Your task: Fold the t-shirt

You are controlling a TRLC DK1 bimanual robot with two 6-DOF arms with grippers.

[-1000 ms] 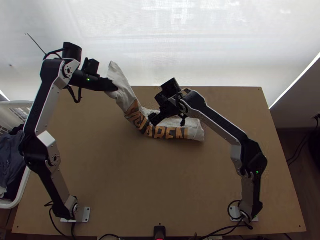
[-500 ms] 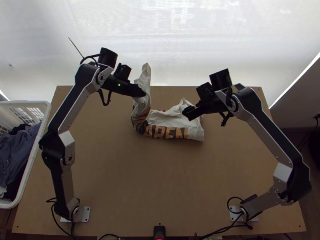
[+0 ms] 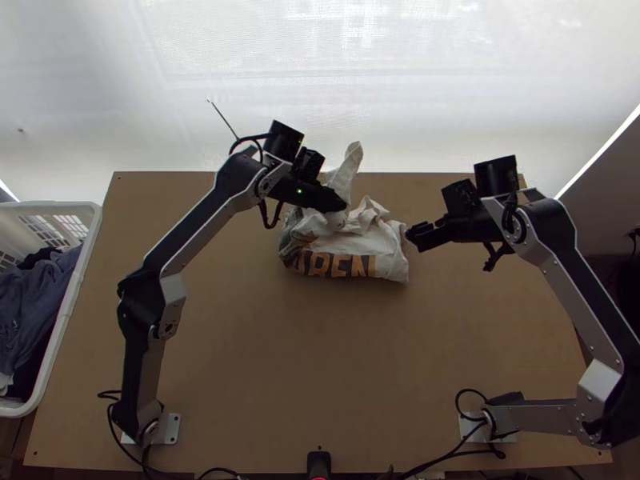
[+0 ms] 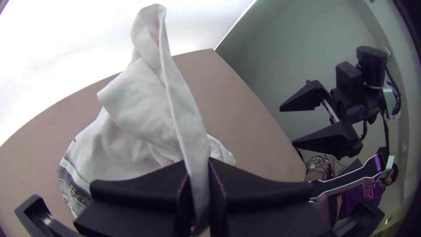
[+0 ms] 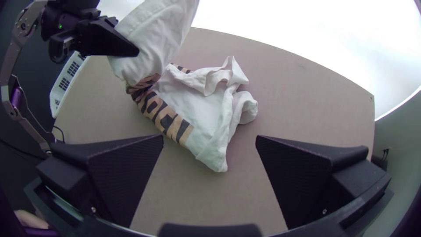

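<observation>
Top view: I've L pincer point(image 3: 344, 206) clamped on t-shirt point(image 3: 386, 250), bulk at its 6 o'clock; R pincer point(image 3: 414, 234) wide, t-shirt nearby, 9 o'clock.

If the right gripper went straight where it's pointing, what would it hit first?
Seen from above, the open right gripper points at the crumpled white t-shirt with orange lettering, so probably that. Height is hard to judge, though; it might pass over.

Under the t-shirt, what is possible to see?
Only the wooden table, around its edges. The t-shirt is bunched, partly lifted by the left gripper; anything directly beneath is covered.
</observation>
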